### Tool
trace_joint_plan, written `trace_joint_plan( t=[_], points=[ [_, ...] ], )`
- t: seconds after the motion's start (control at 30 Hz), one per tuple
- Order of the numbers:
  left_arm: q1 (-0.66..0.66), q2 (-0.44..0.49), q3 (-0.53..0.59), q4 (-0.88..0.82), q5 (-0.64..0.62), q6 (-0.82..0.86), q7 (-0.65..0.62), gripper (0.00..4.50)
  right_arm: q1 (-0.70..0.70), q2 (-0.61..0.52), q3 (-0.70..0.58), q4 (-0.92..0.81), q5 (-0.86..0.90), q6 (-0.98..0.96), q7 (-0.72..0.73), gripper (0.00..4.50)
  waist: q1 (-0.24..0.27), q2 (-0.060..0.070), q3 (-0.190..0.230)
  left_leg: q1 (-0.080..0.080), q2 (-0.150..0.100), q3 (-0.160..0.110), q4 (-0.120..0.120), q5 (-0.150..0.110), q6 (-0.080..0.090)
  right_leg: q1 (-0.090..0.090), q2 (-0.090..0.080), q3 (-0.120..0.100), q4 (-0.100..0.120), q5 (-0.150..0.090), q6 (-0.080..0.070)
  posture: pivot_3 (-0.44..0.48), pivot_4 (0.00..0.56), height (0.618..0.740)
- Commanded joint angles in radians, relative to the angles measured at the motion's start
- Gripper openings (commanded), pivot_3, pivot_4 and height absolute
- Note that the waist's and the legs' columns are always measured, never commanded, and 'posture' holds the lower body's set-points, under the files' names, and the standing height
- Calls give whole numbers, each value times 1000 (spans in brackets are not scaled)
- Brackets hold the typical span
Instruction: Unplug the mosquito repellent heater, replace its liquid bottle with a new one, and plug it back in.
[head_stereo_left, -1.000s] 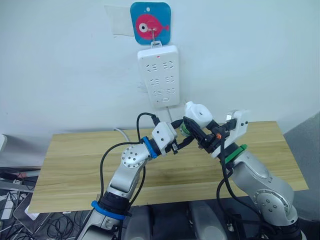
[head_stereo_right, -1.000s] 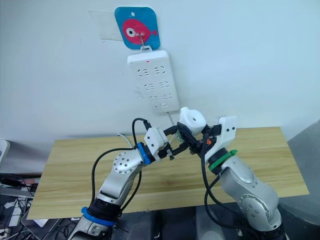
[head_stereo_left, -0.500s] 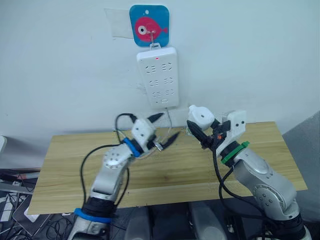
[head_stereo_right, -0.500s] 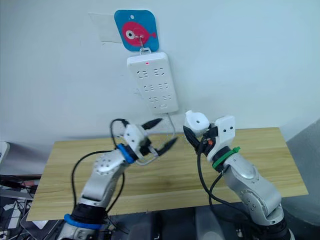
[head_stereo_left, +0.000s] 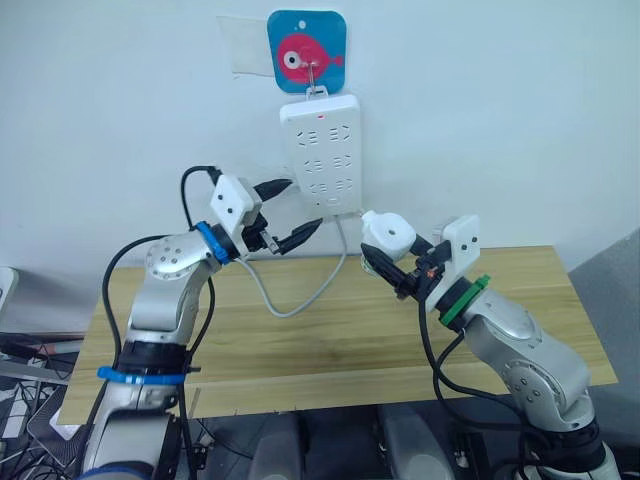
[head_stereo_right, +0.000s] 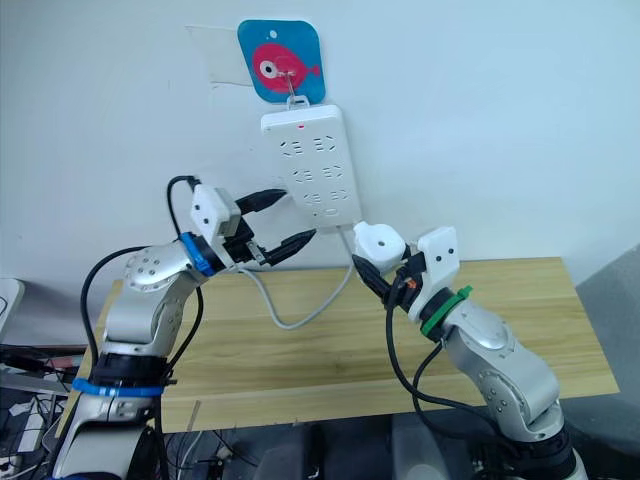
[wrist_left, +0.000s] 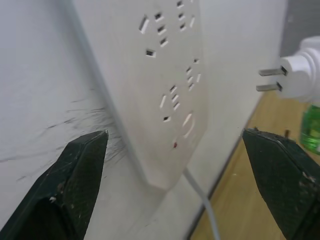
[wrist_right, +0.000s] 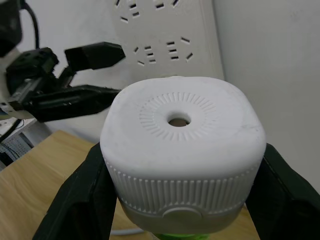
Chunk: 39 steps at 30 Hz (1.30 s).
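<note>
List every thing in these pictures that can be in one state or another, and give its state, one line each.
Heater: unplugged, prongs bare, gripped in the air.
Green bottle: fitted under the heater.
Power strip: hanging on the wall, sockets empty, red light on.
Left gripper: open, beside the power strip.
Right gripper: shut on the heater.

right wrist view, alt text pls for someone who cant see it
The right gripper grips a white heater by its sides, its holed top facing the camera. Behind it, the open left gripper reaches toward a white power strip on the wall.
</note>
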Motion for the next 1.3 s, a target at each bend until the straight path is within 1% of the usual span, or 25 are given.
trace_joint_plan(
  t=[0.03,0.23,0.33,0.43,0.57,0.63,0.97,1.3],
  points=[
    [-54,-2,-8,67,10,-57,-44,4500,-27,17,-5,-26,-7,5,7,2982,-3,0,0,0,0,0,0,0,0,0,0,0,0,0,0,-184,210,740],
    [-106,-17,-24,149,7,-87,-119,4500,-50,52,2,-23,-20,24,1,2982,-7,0,0,0,0,0,0,0,0,-1,1,0,0,0,0,-190,208,740],
    [-109,-26,-26,140,-16,-66,-154,3975,-56,70,10,-9,-36,20,11,2982,-6,0,0,0,0,0,0,0,0,0,0,0,0,0,0,-190,208,740],
    [-111,-27,-14,131,-29,-42,-159,3134,-59,79,13,2,-50,13,17,2982,-7,0,0,0,1,0,0,0,0,-1,0,0,0,0,0,-190,208,740],
    [-113,-30,6,131,-36,-24,-144,1863,-60,87,14,6,-65,11,28,2982,-7,0,0,0,1,0,0,0,0,-1,0,0,0,0,0,-185,210,740],
    [-113,-35,10,126,-41,-13,-137,1389,-60,92,15,8,-75,10,33,2982,-6,0,0,0,1,0,0,0,0,-1,0,0,0,0,0,-182,212,740],
    [-98,-55,7,97,-42,14,-116,1362,-73,109,5,11,-124,-5,28,2982,-5,0,0,0,1,0,0,0,-1,0,-1,0,0,0,0,-188,209,740],
    [-96,-57,4,97,-42,15,-117,1362,-140,114,-9,21,-169,8,15,2982,-5,0,0,0,1,0,0,1,-1,-1,-2,0,0,0,0,-189,203,740]
  ],
)
